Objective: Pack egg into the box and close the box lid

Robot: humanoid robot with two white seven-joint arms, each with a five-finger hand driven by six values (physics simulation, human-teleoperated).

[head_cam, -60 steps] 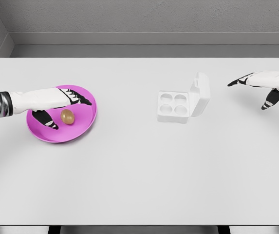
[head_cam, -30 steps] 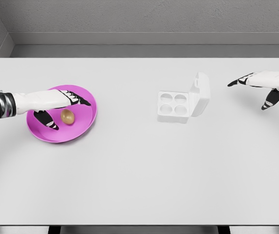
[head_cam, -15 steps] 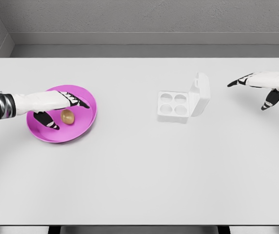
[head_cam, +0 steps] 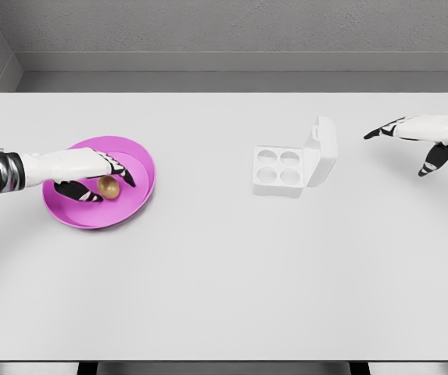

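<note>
Brown egg (head_cam: pixel 109 186) sits on magenta plate (head_cam: pixel 141 187), between left hand (head_cam: pixel 98 176) fingers curling around it (not lifted); right hand (head_cam: pixel 419 141) spread, idle beyond open box (head_cam: pixel 280 170).

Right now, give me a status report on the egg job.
Left hand closing around egg on pink plate, not lifted. Right hand open, hovering right of box. Box lid up, cups empty. Path clear.
</note>
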